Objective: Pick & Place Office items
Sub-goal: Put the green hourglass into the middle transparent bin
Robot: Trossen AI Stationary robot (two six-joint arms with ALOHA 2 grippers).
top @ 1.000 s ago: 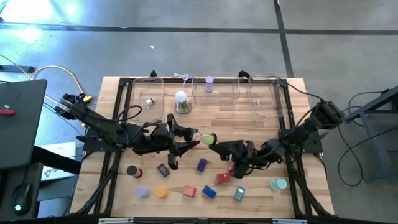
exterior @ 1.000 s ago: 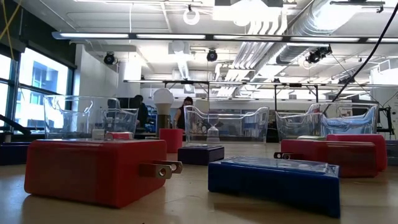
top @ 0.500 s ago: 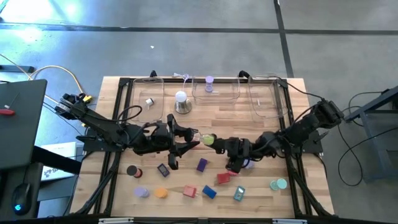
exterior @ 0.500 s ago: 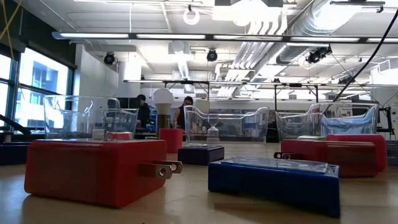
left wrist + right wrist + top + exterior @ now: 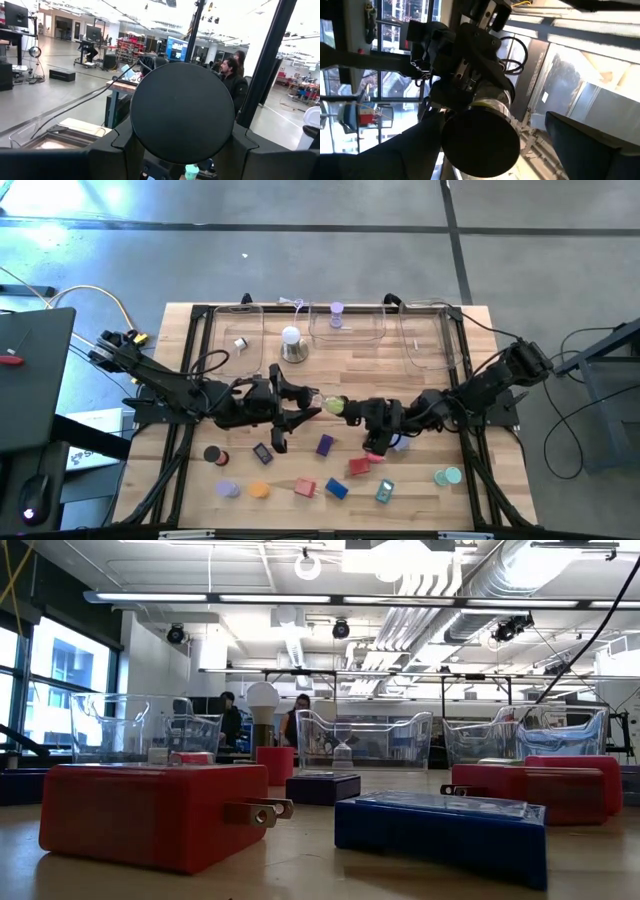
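A yellow-green roll with black end faces hangs above the table's middle, and my left gripper is shut on it. My right gripper is open and meets it from the right. In the right wrist view its fingers stand on either side of the roll; I cannot tell whether they touch it. Other office items lie on the wood near the front edge: a purple block, a red block, a blue block, an orange roll and a teal roll. My left gripper pinches the roll by its curved rim between its two fingers. One black end face is turned back toward the wrist. The fingers come roughly level from the table's left. The roll is lifted clear of the table.
Three clear trays stand along the far edge, and the middle one holds a lilac piece. A white dome on a metal base stands in front of them. A black roll and a lilac roll lie front left.
My right gripper has swung a little toward the table's far edge and toward the held roll, rolling its wrist as it came. Its fingers stay open. My left gripper and the roll have kept still.
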